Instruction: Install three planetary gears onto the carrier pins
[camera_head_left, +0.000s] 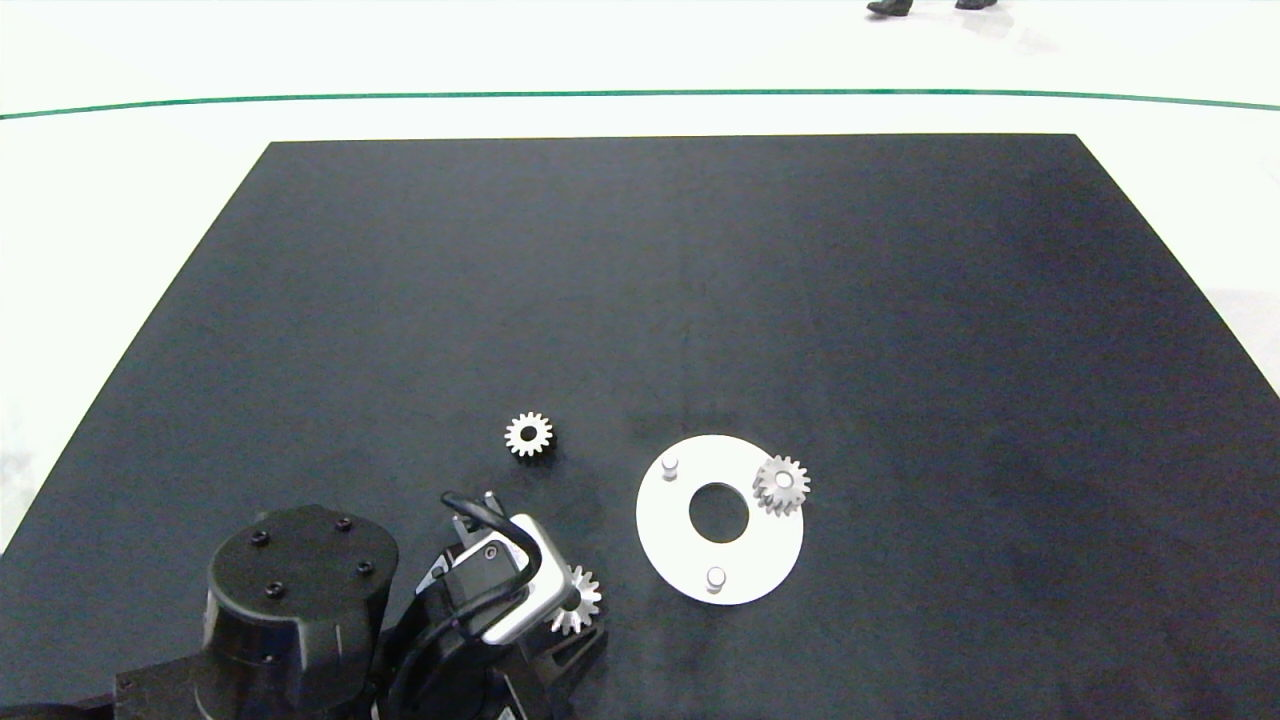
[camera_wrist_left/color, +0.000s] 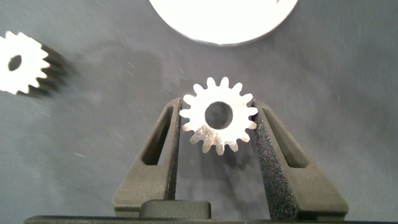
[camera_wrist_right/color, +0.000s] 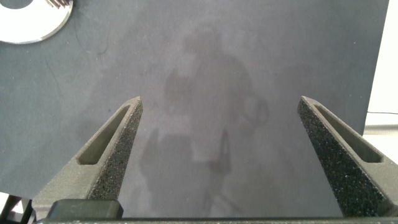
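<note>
Gears are spread along the near part of the black table (camera_head_left: 700, 280), and over by the near left corner the left gripper (camera_wrist_left/color: 217, 124) is down low with its two grey fingers (camera_wrist_left/color: 163, 143) pressed against opposite sides of one planetary gear (camera_wrist_left/color: 218, 116), clamped on it, teeth poking out from under the wrist in the head view (camera_head_left: 580, 600). Just beyond it, a little farther from the near edge, a second gear (camera_head_left: 528, 435) lies flat on the mat on its own, well clear of everything. Moving right, the white disc (camera_head_left: 668, 530) sits near the middle of the near edge, big central hole showing, with two bare carrier pins standing up: one (camera_head_left: 670, 466) on its far left part, one (camera_head_left: 715, 578) on its near side. The third gear (camera_head_left: 781, 485) sits on the disc's right side, seated over the remaining pin. Right gripper (camera_wrist_right/color: 221, 118) hangs above bare mat, fingers spread wide apart, nothing between them, a slice of the disc in its wrist view
</note>
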